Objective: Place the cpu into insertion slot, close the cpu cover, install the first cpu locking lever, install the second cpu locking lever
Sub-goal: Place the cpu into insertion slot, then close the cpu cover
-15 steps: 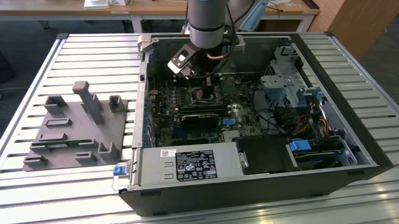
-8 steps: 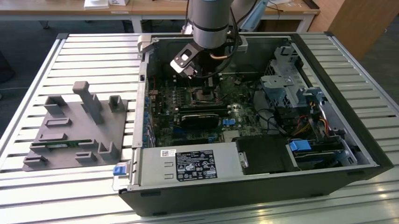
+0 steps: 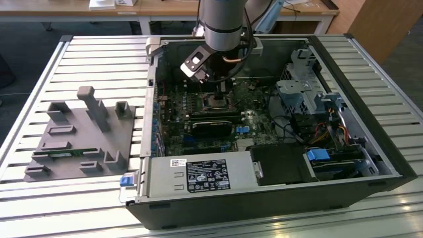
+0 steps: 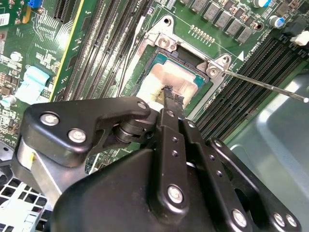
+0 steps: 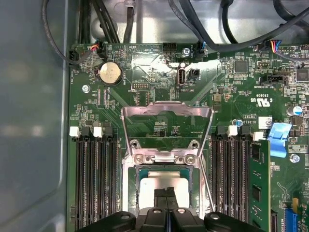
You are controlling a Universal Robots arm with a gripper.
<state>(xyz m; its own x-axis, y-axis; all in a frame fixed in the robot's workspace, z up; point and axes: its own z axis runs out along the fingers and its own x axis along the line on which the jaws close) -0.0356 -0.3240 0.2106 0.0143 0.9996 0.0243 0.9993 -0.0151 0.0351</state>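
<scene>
Fingers [image 5: 161, 199] of the gripper [image 4: 172, 95] are pressed together with nothing clamped between them, their joined tip resting on the face of the cpu [image 4: 176, 77]. In both wrist views the chip lies flat, seated in the insertion slot [image 4: 186, 56], and the fingertip meets its silvery-beige face near one edge, by a yellowish smear. Behind the socket, the cpu cover [image 5: 166, 107] stands swung up on its hinge, with green board showing through its central window. A thin lever rod [image 4: 265, 86] juts free from one socket corner, slanting away over the neighbouring slots.

Long black memory slots [image 5: 94, 179] flank the socket on both sides. One of them, in the first wrist view, carries a green module [image 5: 258, 183]. A round coin cell [image 5: 110, 73] sits farther out on the motherboard [image 5: 227, 82].

From the exterior view, the arm [image 3: 223, 22] reaches down into the open computer case [image 3: 264, 203], with the gripper [image 3: 222, 91] just above the socket. The case lies on a slatted table [image 3: 39, 74]. A grey parts fixture [image 3: 79, 139] rests beside it on the exterior view's left.
</scene>
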